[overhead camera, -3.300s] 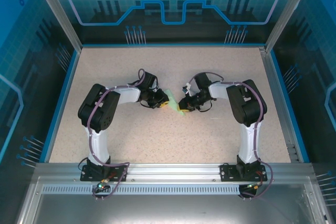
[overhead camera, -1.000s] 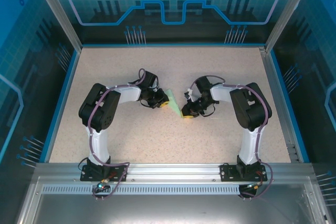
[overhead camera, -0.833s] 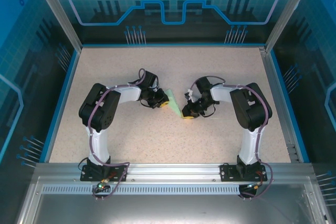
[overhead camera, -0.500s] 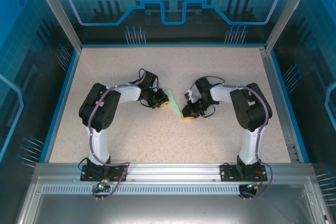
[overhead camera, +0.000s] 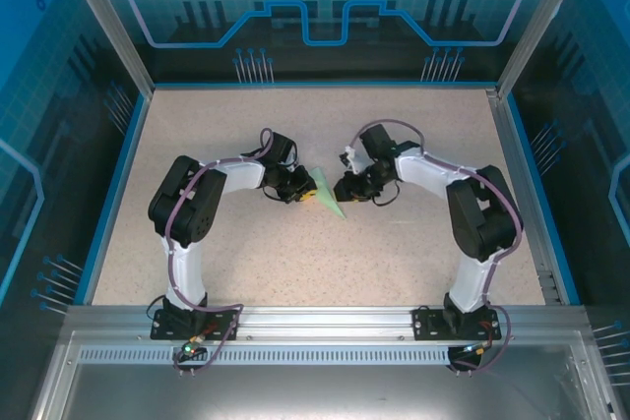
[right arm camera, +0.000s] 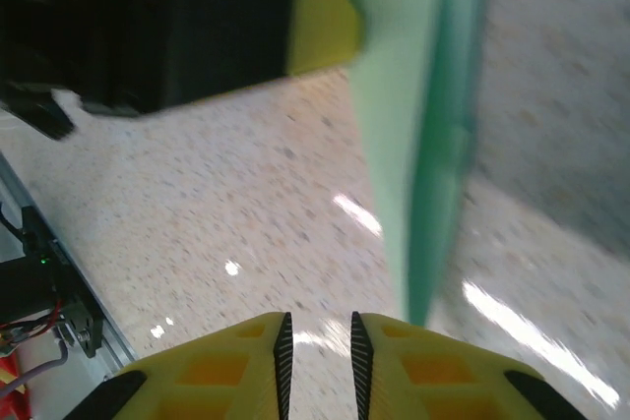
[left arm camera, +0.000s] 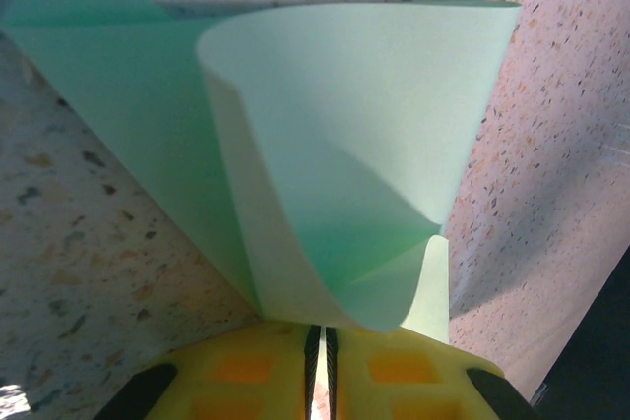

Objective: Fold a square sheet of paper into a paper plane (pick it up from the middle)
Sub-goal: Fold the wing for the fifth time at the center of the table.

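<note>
**Change since earlier frames**
- The right hand (overhead camera: pixel 342 189) has left the paper plane's (overhead camera: pixel 332 201) lower tip, where it sat a second ago. It now stands at 3 o'clock of the plane's middle, just beside it.
- The right arm's elbow now sits further toward 4 o'clock than before.
- In the right wrist view its yellow fingers (right arm camera: pixel 246 366) are slightly parted with only bare counter between them, pinching nothing.
- The left hand (overhead camera: pixel 303 194) is unmoved at 9 o'clock of the plane. In the left wrist view its yellow fingers (left arm camera: pixel 236 381) are pressed together on the paper's edge.

**Task item**
- The paper plane is a slim pale-green dart near the middle of the speckled counter (overhead camera: pixel 295 263), with its sharp tip toward 5 o'clock.
- In the left wrist view the paper bows open into a curled cone above the pinch, with a darker green flap behind.

**Surroundings**
- Blue panels (overhead camera: pixel 325 7) with a gear and circuit-line pattern close off 12 o'clock and both sides.
- An aluminium rail (overhead camera: pixel 315 327) at 6 o'clock carries both arm bases.
- Purple cables (overhead camera: pixel 180 218) run along the arms.

**Obstructions**
- In the right wrist view the left hand's black-and-yellow body sits at 10 o'clock, against the top of the green sheet. The view is blurred.
</note>
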